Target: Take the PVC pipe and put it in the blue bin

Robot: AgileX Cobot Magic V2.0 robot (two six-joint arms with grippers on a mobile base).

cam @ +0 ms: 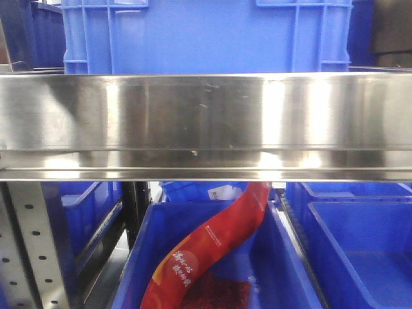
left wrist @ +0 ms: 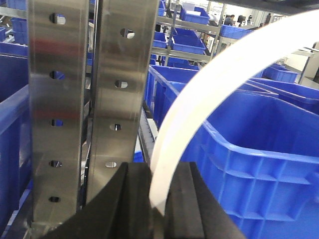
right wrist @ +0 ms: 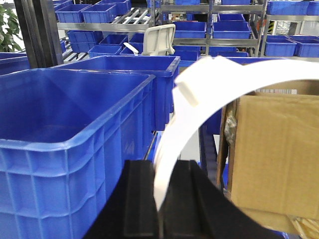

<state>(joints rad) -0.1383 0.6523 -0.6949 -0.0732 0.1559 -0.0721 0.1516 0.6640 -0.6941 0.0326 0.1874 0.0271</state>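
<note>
In the left wrist view a white curved PVC pipe (left wrist: 199, 99) rises from between my black jaws and arcs up to the right. My left gripper (left wrist: 160, 168) is shut on its lower end. A large blue bin (left wrist: 259, 164) stands just right of that gripper. In the right wrist view my right gripper (right wrist: 163, 165) is shut on a white PVC pipe (right wrist: 177, 132), which bends right past a boxy fitting (right wrist: 192, 87). Left of it stands a deep blue bin (right wrist: 75, 149). The front view shows neither gripper nor the pipe.
Perforated steel uprights (left wrist: 55, 99) stand close on the left gripper's left. A cardboard box (right wrist: 279, 149) sits right of the right gripper. In the front view a steel shelf beam (cam: 206, 122) fills the middle. Below it a blue bin (cam: 283, 270) holds a red packet (cam: 206, 248).
</note>
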